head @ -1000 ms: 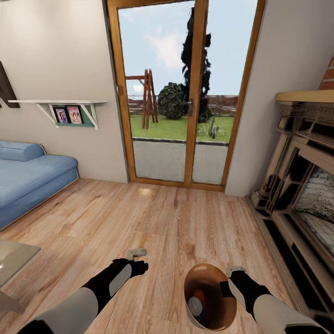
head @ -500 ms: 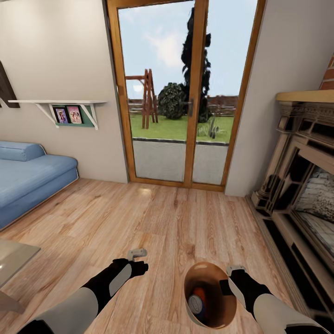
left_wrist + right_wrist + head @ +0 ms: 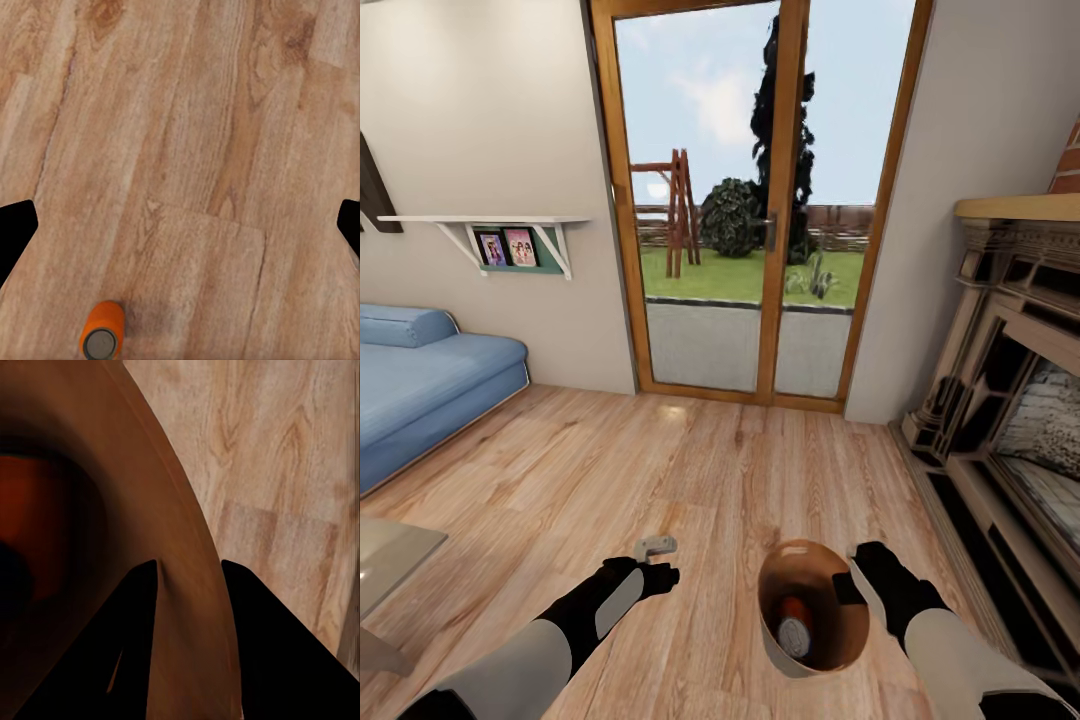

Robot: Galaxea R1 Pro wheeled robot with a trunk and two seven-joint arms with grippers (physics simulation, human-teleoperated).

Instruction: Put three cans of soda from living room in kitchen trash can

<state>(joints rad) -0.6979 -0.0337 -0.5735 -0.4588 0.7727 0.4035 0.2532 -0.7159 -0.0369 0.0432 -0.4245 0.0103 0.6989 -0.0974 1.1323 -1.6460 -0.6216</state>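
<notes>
One hand (image 3: 187, 577) astride bucket rim (image 3: 191, 547), open floor (image 3: 740, 470)

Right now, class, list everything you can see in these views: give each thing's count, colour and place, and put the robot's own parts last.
trash can: one, grey outside, brown inside, held above the floor by its rim.
soda can in trash can: at least one, reddish with silvery top.
orange soda can: one, standing on the floor.
sofa: one, blue, left wall.
glass doors: wood-framed, ahead.
fireplace: one, right side.
shelf: one, white, holding pictures.
glass-topped table: corner, near left.
left gripper: open, empty.
right gripper: pinching the trash can's rim.
</notes>
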